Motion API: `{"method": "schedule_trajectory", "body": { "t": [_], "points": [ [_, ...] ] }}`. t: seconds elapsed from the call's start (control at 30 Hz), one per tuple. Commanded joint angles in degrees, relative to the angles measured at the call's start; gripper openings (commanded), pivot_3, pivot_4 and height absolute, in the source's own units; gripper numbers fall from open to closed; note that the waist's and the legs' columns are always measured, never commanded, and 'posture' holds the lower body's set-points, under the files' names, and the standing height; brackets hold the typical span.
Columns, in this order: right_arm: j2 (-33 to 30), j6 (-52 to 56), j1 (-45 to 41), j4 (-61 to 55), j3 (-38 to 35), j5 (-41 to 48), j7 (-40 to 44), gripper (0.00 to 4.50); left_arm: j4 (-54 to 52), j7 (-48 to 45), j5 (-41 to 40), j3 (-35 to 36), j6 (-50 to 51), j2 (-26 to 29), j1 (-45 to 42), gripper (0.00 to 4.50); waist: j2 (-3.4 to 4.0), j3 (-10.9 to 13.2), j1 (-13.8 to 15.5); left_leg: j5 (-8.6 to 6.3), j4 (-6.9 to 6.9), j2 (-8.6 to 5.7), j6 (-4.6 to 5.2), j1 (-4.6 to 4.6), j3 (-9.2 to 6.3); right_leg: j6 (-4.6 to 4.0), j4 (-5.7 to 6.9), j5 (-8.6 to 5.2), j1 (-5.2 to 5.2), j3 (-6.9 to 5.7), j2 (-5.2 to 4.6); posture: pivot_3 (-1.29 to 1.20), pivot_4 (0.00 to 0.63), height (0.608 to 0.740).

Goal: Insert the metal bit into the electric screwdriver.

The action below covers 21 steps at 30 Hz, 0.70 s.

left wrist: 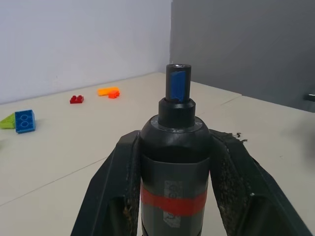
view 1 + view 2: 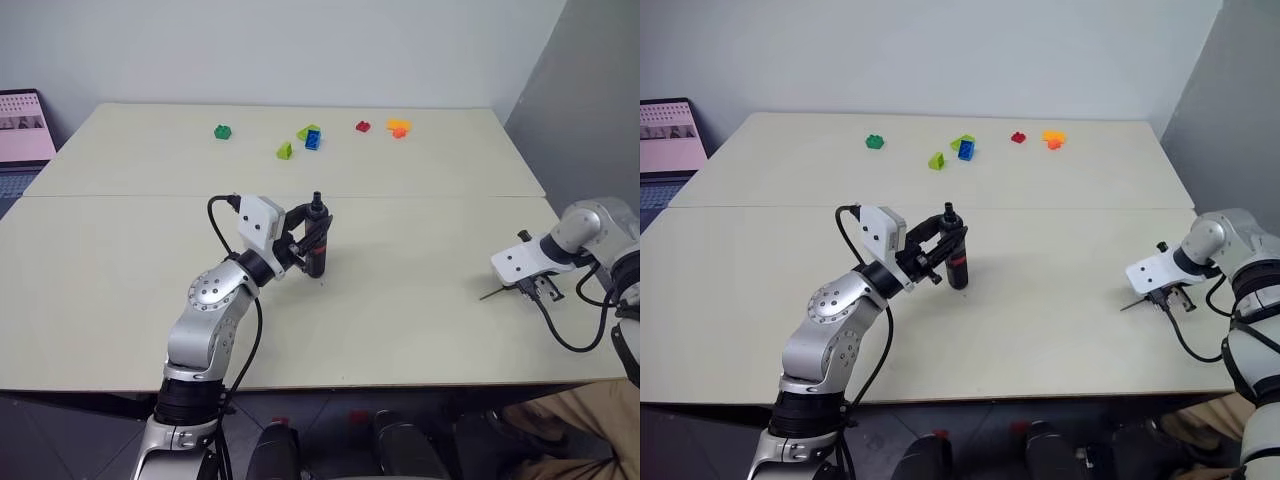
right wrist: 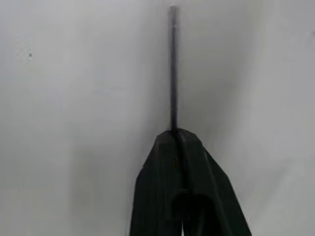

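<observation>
- The left gripper (image 2: 305,238) is clamped around the screwdriver (image 2: 316,240), holding it upright over the table (image 2: 400,300) near the middle, tip up.
- The right gripper (image 3: 175,136) is closed on the bit (image 3: 173,64) at the table's right edge, pointing down; the bit juts leftward past the fingertips, seemingly low over the surface.
- Toy bricks (image 2: 312,138) lie scattered at the far side.

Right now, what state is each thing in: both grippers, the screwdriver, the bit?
left gripper: shut on the electric screwdriver
electric screwdriver: held upright above the table, socket end up, empty
right gripper: shut on the metal bit, down at the table
metal bit: pinched at one end, not yet inserted
</observation>
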Motion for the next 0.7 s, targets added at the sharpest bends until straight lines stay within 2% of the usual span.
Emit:
{"method": "schedule_trajectory", "body": {
  "t": [0.03, 0.3, 0.47, 0.6, 0.7],
  "points": [
    [0.7, 1.2, 0.2, 0.3, -1.7, 0.5, -2.0, 0.0, -0.5, 0.2, 0.5, -0.5, -1.7, 0.1, -1.0, 1.61, 0.0, 0.0, 0.0, 0.0, 0.0, 0.0, 0.0, 0.0, 0.0, 0.0, 0.0, 0.0, 0.0, 0.01, 0.0, 0.0, 0.15, 0.74],
    [0.1, 6.6, 2.2, -3.8, -8.9, 8.8, 3.4, 0.0, -0.4, 1.7, 1.7, -0.4, -3.3, -0.7, -2.1, 1.61, 0.06, 0.1, -0.4, 0.0, -0.09, -0.01, 0.0, -0.03, 0.01, 0.01, 0.01, 0.01, -0.05, 0.02, 0.0, 0.0, 0.15, 0.74],
    [0.2, 14.3, 4.4, -10.2, -14.8, 16.3, 6.1, 0.0, -1.6, 4.2, 1.4, 0.1, -3.3, -2.4, -2.2, 1.61, 0.12, 0.2, -0.4, 0.0, -0.13, -0.02, 0.0, -0.07, 0.0, 0.01, 0.01, 0.01, -0.09, 0.02, 0.0, 0.0, 0.15, 0.74],
    [1.2, 27.2, 8.5, -21.1, -21.4, 25.8, 8.2, 0.0, -3.6, 5.5, 1.4, -0.2, -3.3, -3.3, -2.5, 1.61, 0.12, 0.2, -0.3, 0.0, -0.14, -0.03, 0.0, -0.11, -0.02, 0.02, -0.02, 0.01, -0.11, 0.01, 0.0, 0.0, 0.15, 0.74],
    [3.2, 41.6, 12.4, -34.4, -27.3, 35.2, 6.8, 0.0, -5.9, 6.5, 0.8, -0.7, -1.8, -3.9, -3.1, 1.61, 0.11, 0.2, -0.2, 0.0, -0.17, -0.03, 0.0, -0.16, -0.05, 0.01, -0.03, 0.01, -0.16, 0.01, 0.0, 0.0, 0.15, 0.74]
  ]
}}
